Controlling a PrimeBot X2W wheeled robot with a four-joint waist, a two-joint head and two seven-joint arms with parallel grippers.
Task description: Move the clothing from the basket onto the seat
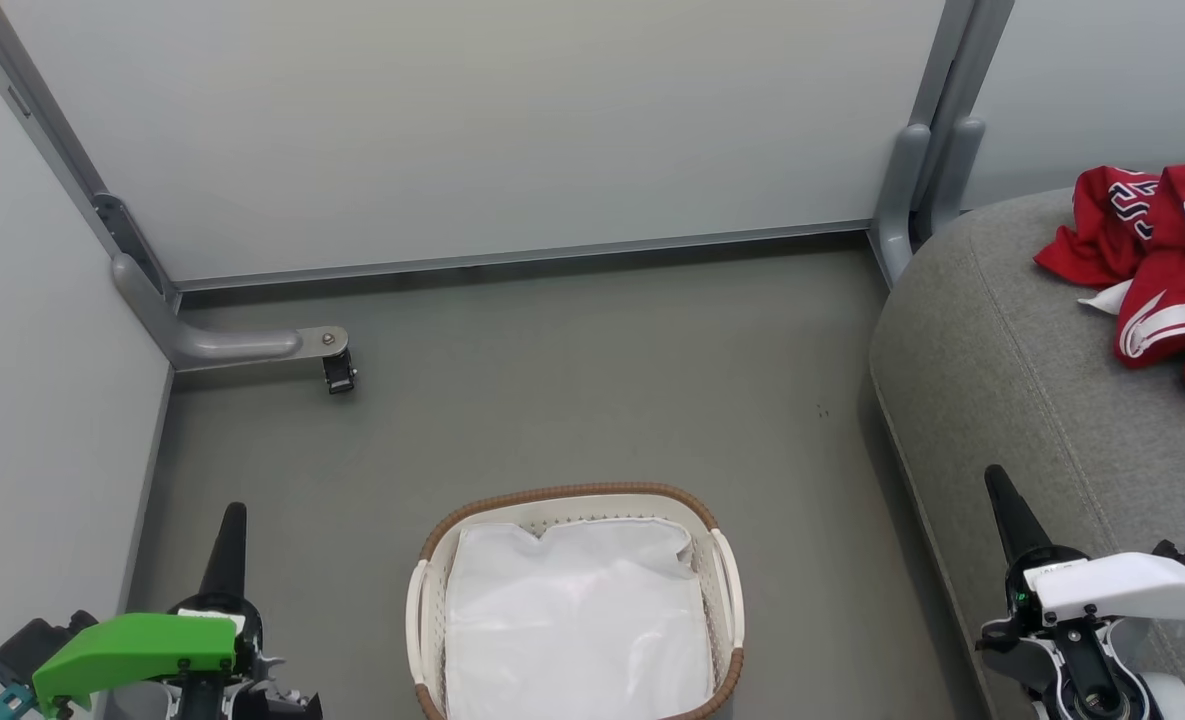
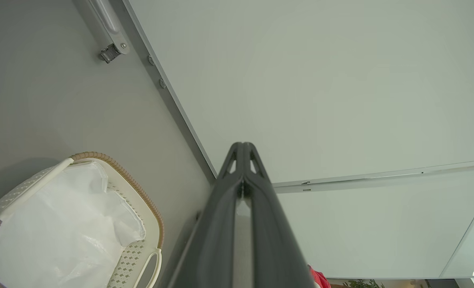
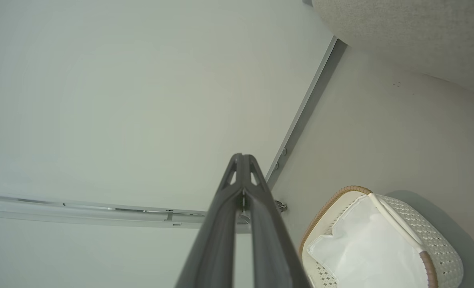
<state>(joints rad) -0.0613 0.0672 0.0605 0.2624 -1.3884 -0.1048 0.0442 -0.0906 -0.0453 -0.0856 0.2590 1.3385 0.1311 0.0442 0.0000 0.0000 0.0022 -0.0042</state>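
The clothing (image 1: 1167, 260) lies in a rumpled red-and-white heap on the seat (image 1: 1002, 330), towards the right edge of the head view, where part of it runs out of the picture. The basket (image 1: 572, 493) stands on the floor (image 1: 572, 380) between the two arms and holds just its white liner (image 1: 577, 620), so the job looks finished or very nearly so. The left gripper (image 1: 233, 512) is clenched on nothing, its fingers pressed together and pointing up past the basket's left side. The right gripper (image 1: 996, 478) is likewise clenched and empty, hanging over the seat's rounded front edge. The chief risk from here is a needless return to the basket: a gripper reaching in would find nothing but the liner, and could pinch it, pull it loose or tip the light basket. A second risk sits with the right arm, which is close to the cushion; a careless swing could scrape the fabric or catch a trailing sleeve and drag the heap towards the edge. Whether any garment hangs off the seat beyond the frame cannot be told.
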